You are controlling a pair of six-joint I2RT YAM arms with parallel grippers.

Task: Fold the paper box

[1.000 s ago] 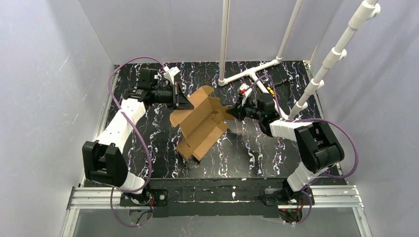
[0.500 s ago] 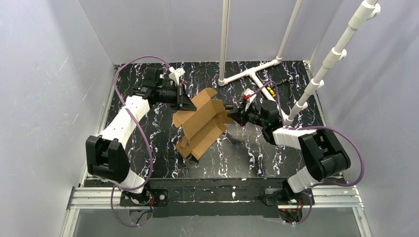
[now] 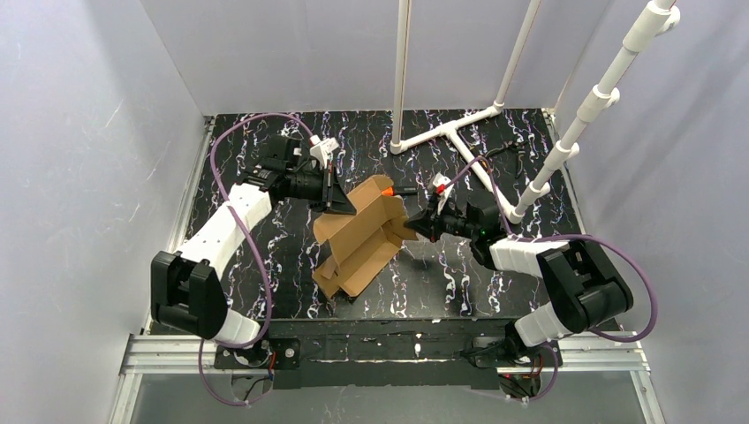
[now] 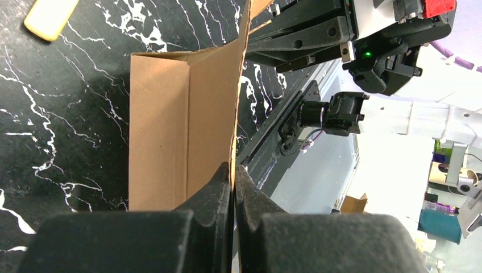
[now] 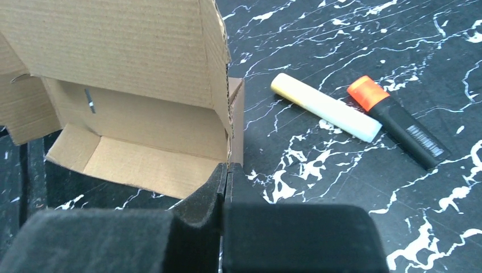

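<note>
brown cardboard paper box (image 3: 358,238) centred on the desk (image 3: 442,283), pinched on opposite walls by left end effector (image 3: 343,205) and right end effector (image 3: 415,227); since a second ago it has drawn nearer and narrower, so folding advances.

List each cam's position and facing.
Top external: above, behind the bases, looking down on the table; both arms show, left tool and right tool on the paper box.
Left wrist: on left arm, facing along its fingers toward the right arm; they pinch a box panel.
Right wrist: on right arm, facing into the box; its fingers pinch a wall.
Shared: box in all; yellow marker in both wrist views.
</note>
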